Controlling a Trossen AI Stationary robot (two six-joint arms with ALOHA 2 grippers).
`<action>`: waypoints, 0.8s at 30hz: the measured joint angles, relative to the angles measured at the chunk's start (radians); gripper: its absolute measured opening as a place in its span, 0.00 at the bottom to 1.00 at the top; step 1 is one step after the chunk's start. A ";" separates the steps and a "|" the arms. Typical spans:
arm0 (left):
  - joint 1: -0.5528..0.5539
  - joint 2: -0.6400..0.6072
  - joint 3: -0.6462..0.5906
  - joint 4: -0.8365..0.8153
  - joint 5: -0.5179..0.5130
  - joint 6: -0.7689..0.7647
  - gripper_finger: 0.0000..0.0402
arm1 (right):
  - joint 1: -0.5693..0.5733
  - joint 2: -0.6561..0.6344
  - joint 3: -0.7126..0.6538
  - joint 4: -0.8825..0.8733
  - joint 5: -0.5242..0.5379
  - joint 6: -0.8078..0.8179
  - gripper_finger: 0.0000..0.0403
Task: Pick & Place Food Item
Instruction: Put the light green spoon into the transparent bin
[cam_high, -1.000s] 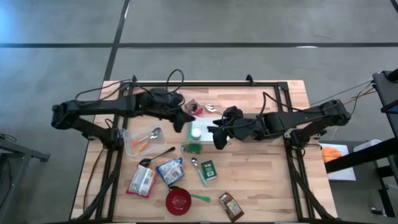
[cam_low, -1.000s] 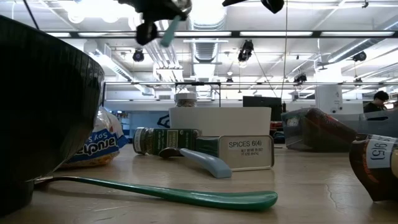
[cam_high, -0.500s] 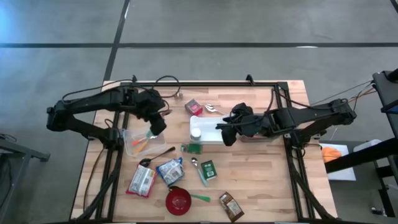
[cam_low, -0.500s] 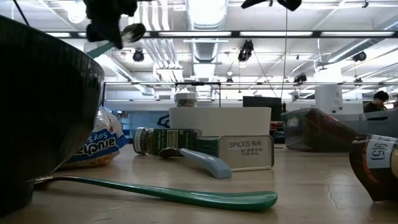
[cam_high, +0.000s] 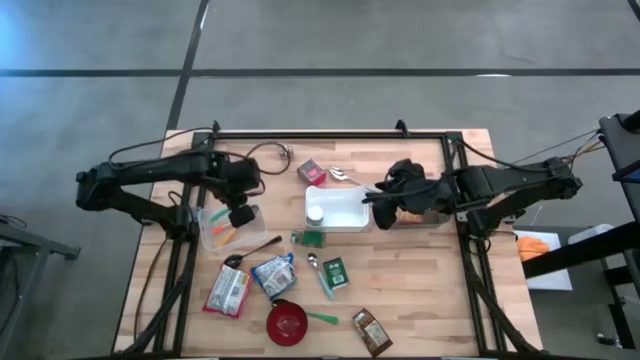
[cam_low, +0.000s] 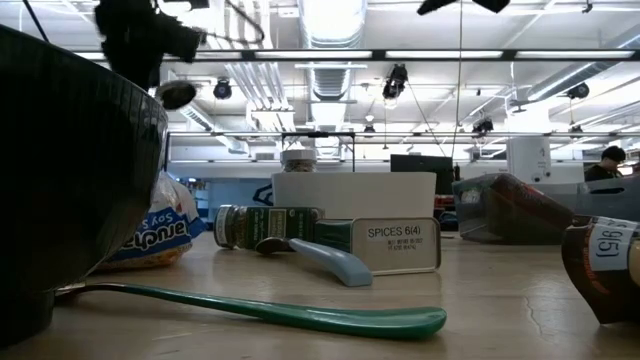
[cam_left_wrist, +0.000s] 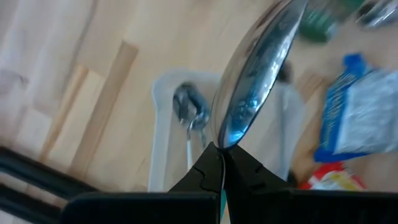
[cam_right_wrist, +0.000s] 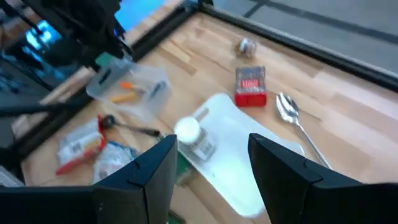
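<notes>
My left gripper points down above a clear plastic container at the table's left and is shut on a metal spoon. The spoon's bowl hangs below the gripper in the low view. A spoon and orange utensils lie in the container. My right gripper hovers open and holds nothing, over the right end of a white tray. A white-capped jar stands on that tray. My left gripper pinches the spoon between its two fingers right behind the bowl, coming from above. The bowl sticks out past the fingertips and points down. The spoon is lifted clear above the clear container.
A red packet and a spoon lie at the far middle. Toward the near edge are a green jar, a green box, a blue bag, a red-white packet, a red bowl and a brown bottle.
My left gripper has carried the spoon from beside the white tray toward the table's left edge and a little down, tipping until it points down over the clear container. My right gripper has drawn back toward the right edge, still open.
</notes>
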 joint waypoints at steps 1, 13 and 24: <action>-0.001 0.000 -0.026 0.008 0.000 0.000 0.00 | 0.000 0.004 0.000 -0.011 -0.005 0.000 0.49; -0.042 -0.001 -0.231 0.154 0.063 -0.051 0.00 | 0.001 0.104 -0.003 -0.090 -0.125 0.046 0.49; -0.043 -0.002 -0.363 0.261 0.130 -0.167 0.00 | 0.002 0.109 0.002 -0.086 -0.131 0.040 0.49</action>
